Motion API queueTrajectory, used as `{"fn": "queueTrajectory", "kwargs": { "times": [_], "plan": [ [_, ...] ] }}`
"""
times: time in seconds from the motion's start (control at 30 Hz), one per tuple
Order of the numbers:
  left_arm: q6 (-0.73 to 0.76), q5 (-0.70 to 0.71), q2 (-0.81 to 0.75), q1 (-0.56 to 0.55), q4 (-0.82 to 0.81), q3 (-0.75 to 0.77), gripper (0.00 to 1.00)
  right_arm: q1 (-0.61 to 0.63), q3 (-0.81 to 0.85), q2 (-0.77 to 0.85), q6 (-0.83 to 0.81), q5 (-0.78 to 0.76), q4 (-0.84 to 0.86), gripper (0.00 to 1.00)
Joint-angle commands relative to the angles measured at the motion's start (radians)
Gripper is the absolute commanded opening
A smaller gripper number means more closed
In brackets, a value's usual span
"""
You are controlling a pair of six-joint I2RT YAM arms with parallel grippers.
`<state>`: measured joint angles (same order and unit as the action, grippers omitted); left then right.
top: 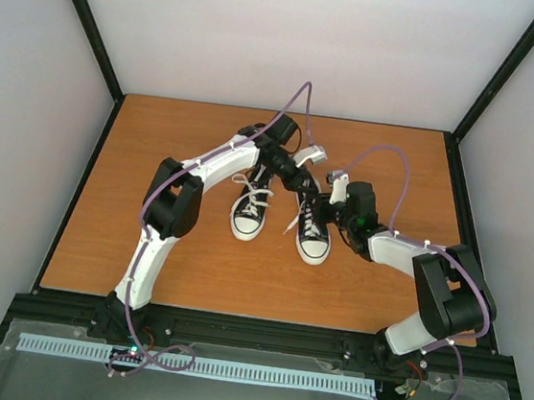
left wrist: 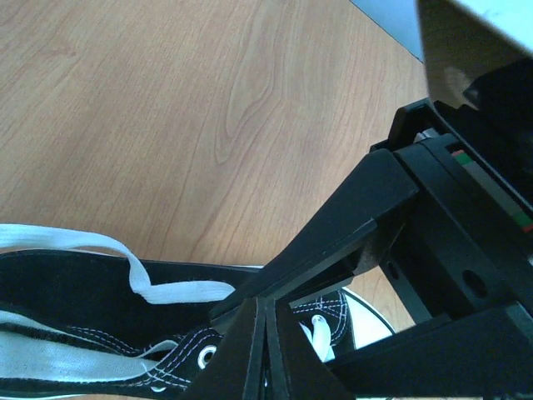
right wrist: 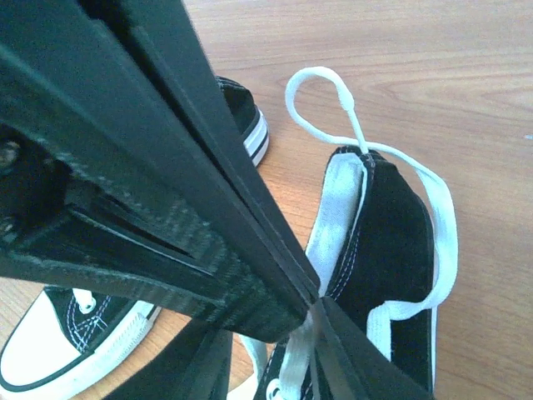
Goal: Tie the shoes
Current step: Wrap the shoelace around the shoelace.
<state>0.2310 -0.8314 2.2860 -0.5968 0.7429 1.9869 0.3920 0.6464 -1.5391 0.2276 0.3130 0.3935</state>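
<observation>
Two black shoes with white toe caps stand side by side mid-table, the left shoe (top: 248, 215) and the right shoe (top: 313, 239). Both grippers hover over the right one. My left gripper (top: 300, 183) is at its heel end. In the left wrist view its jaws (left wrist: 258, 304) are pressed together, and a flat white lace (left wrist: 179, 292) runs in at their tips over the black canvas (left wrist: 75, 292). My right gripper (top: 324, 205) comes in from the right. Its tips (right wrist: 315, 298) are closing on a white lace (right wrist: 293, 358) above the shoe's opening (right wrist: 391, 242). A free lace loop (right wrist: 321, 83) sticks up behind the heel.
The wooden table (top: 146, 244) is boxed in by pale walls and black frame posts (top: 85, 15). A black rail (top: 261, 335) and a white perforated strip (top: 228, 369) run along the near edge. The other shoe's toe cap (right wrist: 50, 350) lies close to the right gripper.
</observation>
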Motion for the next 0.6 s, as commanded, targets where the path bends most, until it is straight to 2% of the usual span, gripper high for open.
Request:
{"fn": "queueTrajectory", "kwargs": {
  "times": [0.0, 0.1, 0.2, 0.23, 0.3, 0.37, 0.47, 0.57],
  "plan": [
    [-0.013, -0.034, 0.010, -0.003, -0.011, 0.039, 0.01, 0.008, 0.024, -0.015, 0.009, -0.043, 0.045, 0.22],
    [-0.009, -0.031, 0.012, -0.003, -0.010, 0.038, 0.01, 0.008, 0.024, -0.012, 0.013, -0.041, 0.045, 0.11],
    [-0.001, -0.025, 0.011, -0.003, -0.002, 0.042, 0.03, 0.008, 0.024, -0.006, 0.009, -0.039, 0.033, 0.06],
    [0.007, -0.023, 0.010, -0.003, 0.005, 0.048, 0.08, 0.008, 0.023, -0.004, 0.006, -0.040, 0.029, 0.04],
    [0.033, -0.004, 0.013, -0.003, 0.048, 0.076, 0.32, 0.008, 0.020, -0.006, 0.002, -0.044, 0.026, 0.03],
    [0.087, 0.023, 0.021, -0.002, 0.123, 0.139, 0.45, 0.008, 0.018, -0.012, -0.001, -0.044, 0.026, 0.03],
    [0.192, 0.058, 0.030, 0.002, 0.249, 0.235, 0.53, 0.008, 0.021, -0.023, 0.002, -0.033, 0.028, 0.03],
    [0.231, 0.099, 0.015, 0.028, 0.272, 0.257, 0.57, 0.008, 0.024, -0.027, 0.001, -0.028, 0.027, 0.03]
  ]
}}
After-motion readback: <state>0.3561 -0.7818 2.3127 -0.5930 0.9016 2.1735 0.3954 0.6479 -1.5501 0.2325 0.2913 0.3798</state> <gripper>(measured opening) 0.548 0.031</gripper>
